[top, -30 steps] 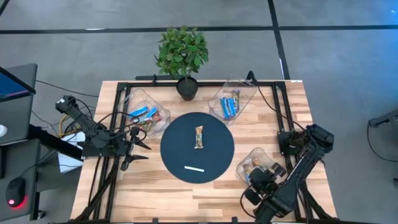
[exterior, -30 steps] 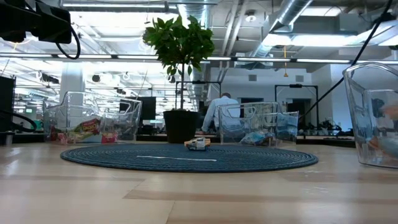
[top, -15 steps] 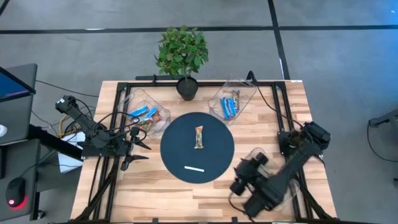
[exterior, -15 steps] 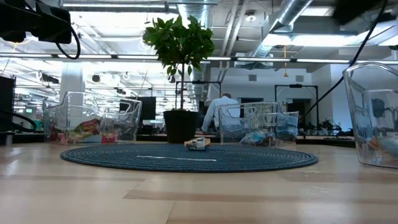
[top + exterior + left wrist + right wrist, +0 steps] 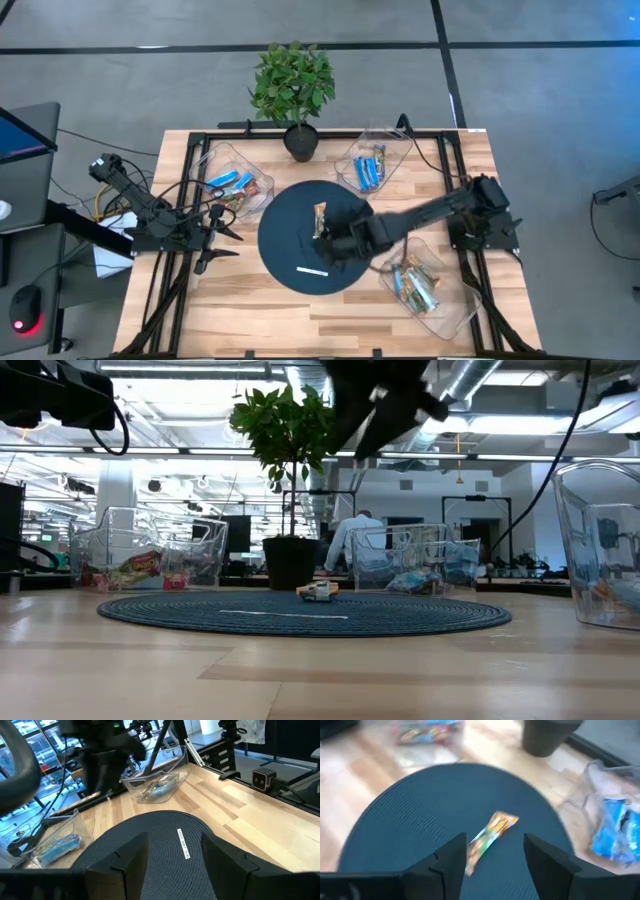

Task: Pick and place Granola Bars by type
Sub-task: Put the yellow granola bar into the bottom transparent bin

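Note:
One gold-green granola bar (image 5: 320, 220) lies flat on the round dark mat (image 5: 290, 245); it also shows in the right wrist view (image 5: 490, 839) and the low view (image 5: 318, 591). More bars lie in three clear trays: far left (image 5: 235, 185), far right (image 5: 372, 166) and near right (image 5: 420, 285). My right gripper (image 5: 328, 238) hovers open over the mat, its fingers (image 5: 451, 862) standing just short of the bar without touching it. My left gripper (image 5: 222, 238) waits open at the table's left edge, facing the mat (image 5: 150, 835).
A thin white strip (image 5: 312, 270) lies on the mat's near part (image 5: 183, 843). A potted plant (image 5: 296, 90) stands at the far edge between the two far trays. Black frame rails run along the left and right sides. A person shows far off in the room (image 5: 350, 540).
My right arm has swung from above the near right tray toward the table's left and far edge, across the mat's near right part, and now reaches out over the bar on the mat. The near right tray and its bars are uncovered. The left arm kept still.

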You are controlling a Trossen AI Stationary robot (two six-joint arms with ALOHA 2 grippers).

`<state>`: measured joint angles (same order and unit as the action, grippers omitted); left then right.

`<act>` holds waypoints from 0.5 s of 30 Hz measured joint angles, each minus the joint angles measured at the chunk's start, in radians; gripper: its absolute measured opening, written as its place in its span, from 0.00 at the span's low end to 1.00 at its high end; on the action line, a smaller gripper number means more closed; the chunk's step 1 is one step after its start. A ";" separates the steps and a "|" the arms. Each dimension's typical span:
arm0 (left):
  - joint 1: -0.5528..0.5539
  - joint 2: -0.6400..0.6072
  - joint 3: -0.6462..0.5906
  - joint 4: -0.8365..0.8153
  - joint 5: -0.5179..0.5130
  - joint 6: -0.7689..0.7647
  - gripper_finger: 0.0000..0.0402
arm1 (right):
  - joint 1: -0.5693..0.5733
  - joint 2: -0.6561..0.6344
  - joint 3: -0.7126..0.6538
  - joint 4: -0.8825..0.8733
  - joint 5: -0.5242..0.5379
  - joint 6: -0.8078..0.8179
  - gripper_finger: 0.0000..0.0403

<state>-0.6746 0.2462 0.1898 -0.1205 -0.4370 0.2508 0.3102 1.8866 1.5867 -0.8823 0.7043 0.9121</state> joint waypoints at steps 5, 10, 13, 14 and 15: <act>0.000 0.000 0.000 -0.013 0.000 0.000 0.44 | -0.073 0.000 -0.022 0.025 0.001 0.000 0.46; 0.000 0.000 0.000 -0.020 0.000 0.000 0.44 | -0.098 0.000 -0.129 0.234 -0.002 -0.065 0.48; 0.000 0.000 0.000 -0.019 0.000 0.000 0.44 | -0.105 0.000 -0.203 0.351 -0.010 -0.111 0.50; 0.000 0.000 0.000 -0.018 0.000 0.000 0.44 | -0.107 0.000 -0.224 0.370 -0.010 -0.116 0.51; 0.000 0.000 0.000 -0.018 0.000 0.000 0.44 | -0.110 0.001 -0.238 0.376 -0.011 -0.116 0.51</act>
<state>-0.6746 0.2462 0.1894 -0.1382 -0.4374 0.2508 0.2002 1.8873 1.3492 -0.5065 0.6934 0.7959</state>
